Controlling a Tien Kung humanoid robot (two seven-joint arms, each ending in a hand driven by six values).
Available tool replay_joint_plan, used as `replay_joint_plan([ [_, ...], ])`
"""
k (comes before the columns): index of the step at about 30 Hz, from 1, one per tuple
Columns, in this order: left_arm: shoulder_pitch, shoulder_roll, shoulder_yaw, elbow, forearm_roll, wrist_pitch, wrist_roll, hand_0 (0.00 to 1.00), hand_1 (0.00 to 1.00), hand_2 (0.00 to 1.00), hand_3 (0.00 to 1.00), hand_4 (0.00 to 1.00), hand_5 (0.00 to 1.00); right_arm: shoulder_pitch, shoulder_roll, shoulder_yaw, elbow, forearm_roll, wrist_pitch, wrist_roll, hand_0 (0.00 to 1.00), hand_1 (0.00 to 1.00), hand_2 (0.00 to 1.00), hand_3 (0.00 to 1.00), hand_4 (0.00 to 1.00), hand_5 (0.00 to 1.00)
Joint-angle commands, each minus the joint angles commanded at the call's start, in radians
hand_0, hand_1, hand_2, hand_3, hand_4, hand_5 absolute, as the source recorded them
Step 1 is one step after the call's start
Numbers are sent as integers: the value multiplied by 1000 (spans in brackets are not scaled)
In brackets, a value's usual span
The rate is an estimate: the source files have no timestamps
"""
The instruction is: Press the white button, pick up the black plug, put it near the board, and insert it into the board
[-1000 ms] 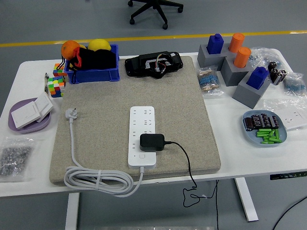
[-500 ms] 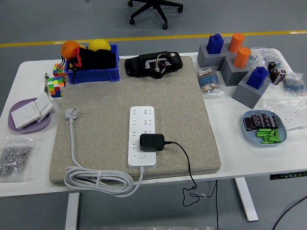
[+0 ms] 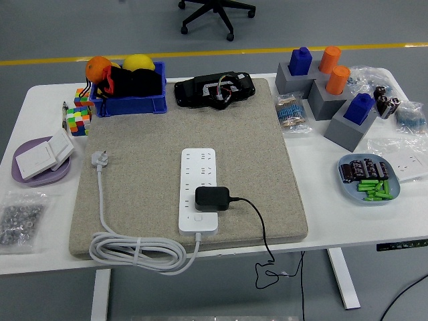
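A white power strip, the board [image 3: 198, 180], lies lengthwise in the middle of a beige mat [image 3: 134, 167]. A black plug [image 3: 212, 198] sits on the strip's near part, in its sockets as far as I can tell. Its black cable [image 3: 259, 227] runs right and hangs over the table's near edge. The white button [image 3: 199, 217] is at the strip's near end, just below the plug. The strip's white cord [image 3: 137, 251] lies coiled at the mat's near left and ends in a white plug [image 3: 98, 159]. Neither robot hand shows.
A blue bin [image 3: 128, 90] with fruit and a black device [image 3: 214, 89] stand at the back. Grey blocks with blue and orange pegs [image 3: 331, 90] are at the back right. A blue plate of parts [image 3: 369, 178] is right, a purple plate [image 3: 40, 160] left.
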Motion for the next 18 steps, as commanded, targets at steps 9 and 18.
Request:
replay_joint_plan([
  [9,-2,7,10,0,-11,1,-5,833,800,776,804,601,497,-3,1,9,-3,-2,2,-6,765,696,695,691,876,555],
  [18,-1,10,-17,0,10,0,2,833,800,777,804,601,497,13,-3,-22,-8,1,10,-20,757,689,686,680,871,538],
])
